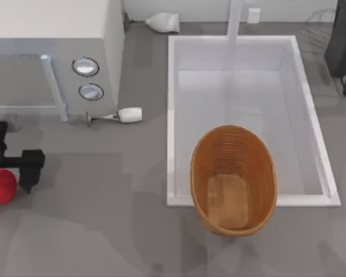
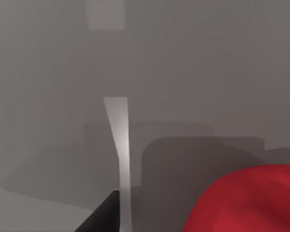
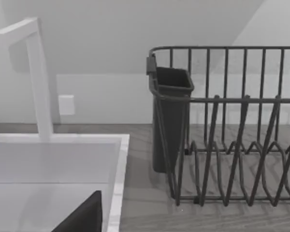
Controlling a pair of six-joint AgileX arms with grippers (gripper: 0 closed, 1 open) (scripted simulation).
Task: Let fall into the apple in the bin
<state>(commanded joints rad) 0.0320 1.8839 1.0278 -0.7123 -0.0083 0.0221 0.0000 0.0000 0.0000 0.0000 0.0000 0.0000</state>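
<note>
My left gripper (image 1: pixel 16 173) sits at the table's far left edge, just beside the one apple (image 1: pixel 0 186); I can't tell whether its fingers are apart or together. One bin (image 1: pixel 233 180) stands well to the right, straddling the front rim of one white basin (image 1: pixel 172 115). My right arm (image 1: pixel 341 40) is parked top right, by one dish rack (image 3: pixel 232 125)

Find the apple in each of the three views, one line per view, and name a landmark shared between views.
Top view: the apple lies at the far left edge of the table, beside the left gripper.
Left wrist view: it is the red mass at the picture's lower right corner.
Right wrist view: not in it.
Shared landmark: the white basin appears in the top and right wrist views.
</note>
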